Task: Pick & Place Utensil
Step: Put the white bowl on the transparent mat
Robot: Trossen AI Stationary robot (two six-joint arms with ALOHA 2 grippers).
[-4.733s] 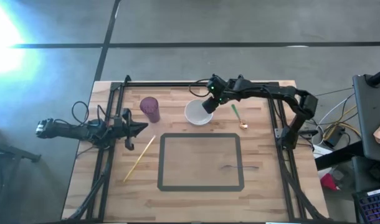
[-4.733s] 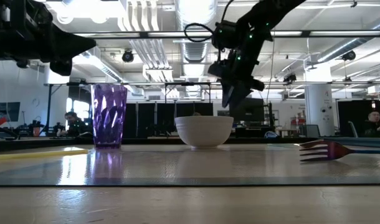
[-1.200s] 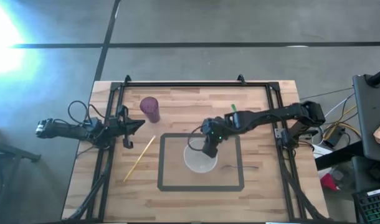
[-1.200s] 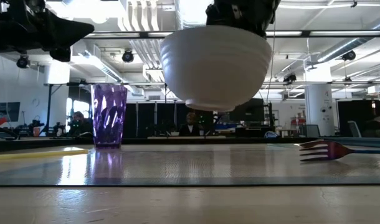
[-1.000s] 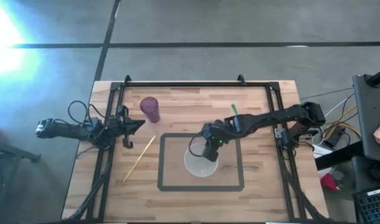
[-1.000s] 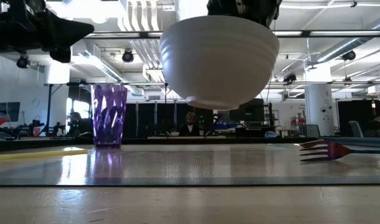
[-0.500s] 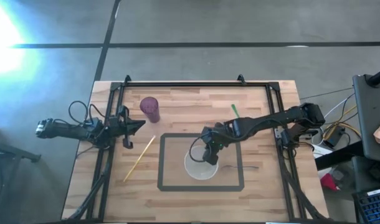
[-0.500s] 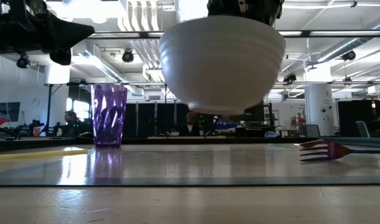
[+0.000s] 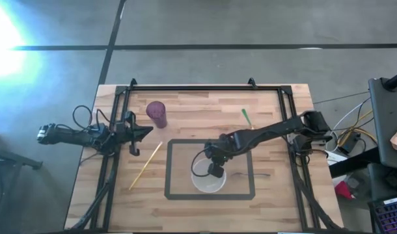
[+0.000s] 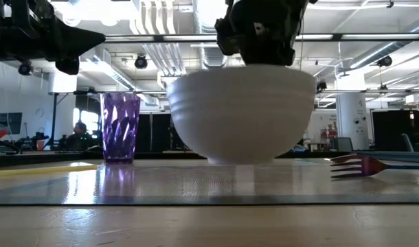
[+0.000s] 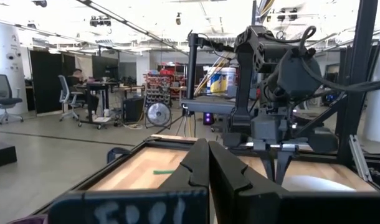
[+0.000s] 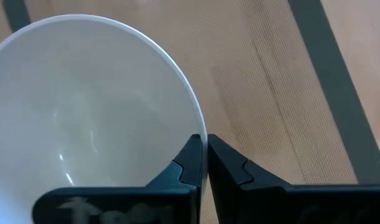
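A white bowl [image 9: 205, 184] sits inside the black taped rectangle [image 9: 168, 170], near its front side, with my right gripper [image 9: 215, 170] shut on its rim. In the low view the bowl's foot [image 10: 240, 160] is down at table level; whether it touches the wood cannot be told. A dark fork [image 9: 252, 174] lies flat just right of the bowl. A green-handled spoon [image 9: 246, 117] lies at the far right. A yellow chopstick [image 9: 145, 166] lies left of the rectangle. My left gripper [image 9: 146, 132] waits shut at the table's left, above the wood. My right gripper holds the bowl by the far part of its rim [image 12: 200, 127], one finger inside the bowl and one outside. The fingers slant steeply down from the far right. The bowl stays upright and level below them.
A purple cup [image 9: 157, 114] stands upright at the far left, near my left gripper. Black frame rails [image 9: 192, 85] run along the table's far, left and right sides. Bare wood lies left of the bowl inside the rectangle.
My right gripper has gone toward the table's near edge with the bowl, having shut on its rim. The bowl, which stood on the table beyond the rectangle's far side, is now at table level inside the rectangle, still upright.
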